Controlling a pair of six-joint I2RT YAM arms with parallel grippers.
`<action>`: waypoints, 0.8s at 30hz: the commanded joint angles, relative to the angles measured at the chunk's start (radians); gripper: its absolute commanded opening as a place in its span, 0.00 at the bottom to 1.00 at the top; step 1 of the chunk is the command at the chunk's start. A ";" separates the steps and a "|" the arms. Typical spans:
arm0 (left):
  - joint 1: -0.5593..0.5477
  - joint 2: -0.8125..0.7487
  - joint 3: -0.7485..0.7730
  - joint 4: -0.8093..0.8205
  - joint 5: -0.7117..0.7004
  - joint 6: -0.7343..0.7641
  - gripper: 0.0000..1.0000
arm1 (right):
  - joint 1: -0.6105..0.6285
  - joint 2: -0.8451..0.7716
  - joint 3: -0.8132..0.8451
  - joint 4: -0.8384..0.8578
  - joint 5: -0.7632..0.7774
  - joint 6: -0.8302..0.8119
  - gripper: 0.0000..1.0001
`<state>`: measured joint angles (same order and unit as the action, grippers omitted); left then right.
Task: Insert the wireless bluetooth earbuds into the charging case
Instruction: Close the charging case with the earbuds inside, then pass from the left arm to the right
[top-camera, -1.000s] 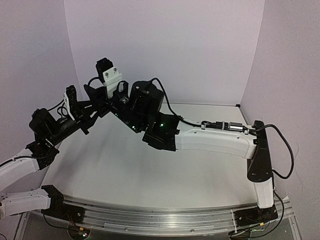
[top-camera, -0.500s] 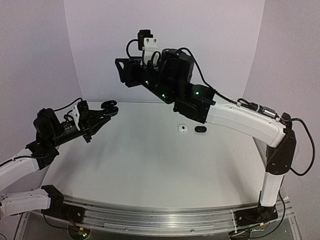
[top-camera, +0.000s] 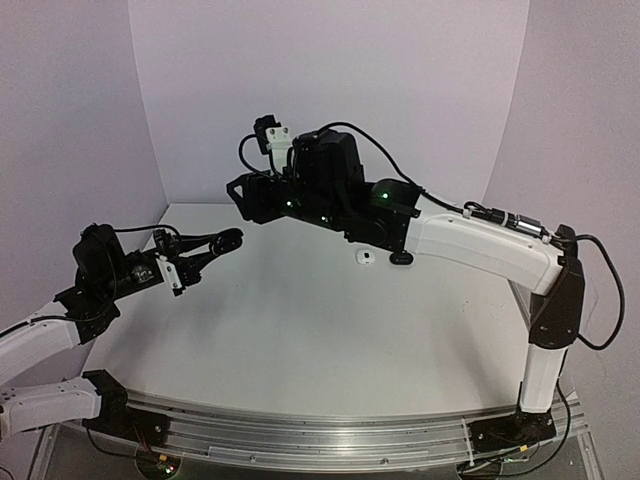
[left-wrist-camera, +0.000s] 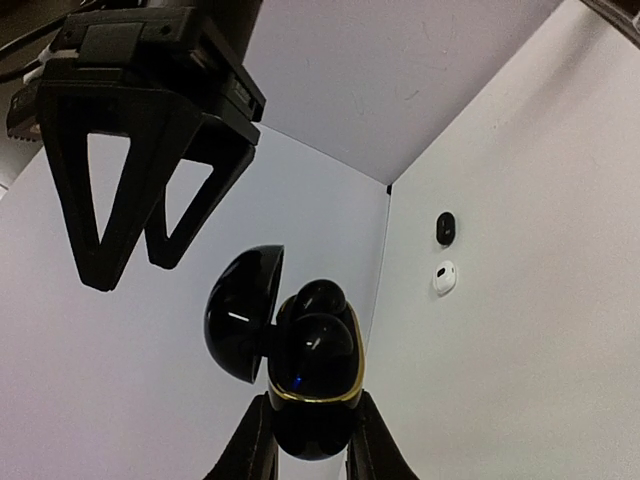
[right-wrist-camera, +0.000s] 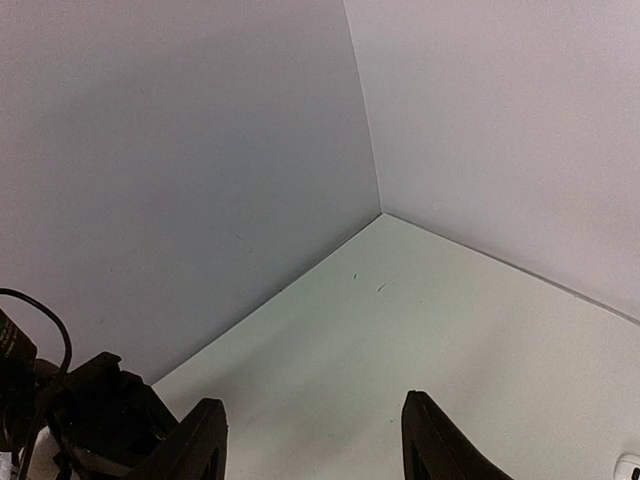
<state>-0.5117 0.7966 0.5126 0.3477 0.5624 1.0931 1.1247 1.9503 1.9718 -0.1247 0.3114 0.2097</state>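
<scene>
My left gripper (top-camera: 215, 245) (left-wrist-camera: 310, 408) is shut on a glossy black charging case (left-wrist-camera: 312, 385) with a gold rim, held up in the air. Its lid (left-wrist-camera: 243, 312) stands open to the left. Two black earbuds (left-wrist-camera: 315, 335) sit in the case. My right gripper (top-camera: 240, 192) (right-wrist-camera: 315, 450) is open and empty, a little above and beyond the case; its fingers (left-wrist-camera: 95, 190) show in the left wrist view. A small white piece (top-camera: 365, 257) (left-wrist-camera: 443, 278) and a small black piece (top-camera: 400, 258) (left-wrist-camera: 445, 228) lie on the table, too small to tell bud from case.
The white table (top-camera: 300, 330) is walled at the back and on both sides. The right arm (top-camera: 470, 250) stretches across the table's middle from the right. The left arm's black wrist (right-wrist-camera: 90, 420) shows at the bottom left of the right wrist view.
The right arm lifted away from the left gripper, rose, then came down a little, its open gripper now hovering over the case. The left gripper has rolled over while still holding the open case.
</scene>
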 joint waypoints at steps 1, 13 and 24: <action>-0.004 -0.030 -0.027 0.024 -0.008 0.238 0.00 | -0.002 -0.052 -0.004 0.001 -0.021 0.011 0.59; -0.004 -0.009 0.044 -0.030 -0.020 0.008 0.00 | -0.009 -0.046 -0.023 -0.003 -0.094 0.007 0.63; 0.043 0.139 0.194 -0.075 0.295 -1.051 0.00 | -0.132 -0.189 -0.125 -0.003 -0.402 -0.011 0.86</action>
<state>-0.5005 0.8866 0.6545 0.2282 0.6811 0.5217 1.0238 1.8709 1.8807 -0.1504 0.0655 0.2259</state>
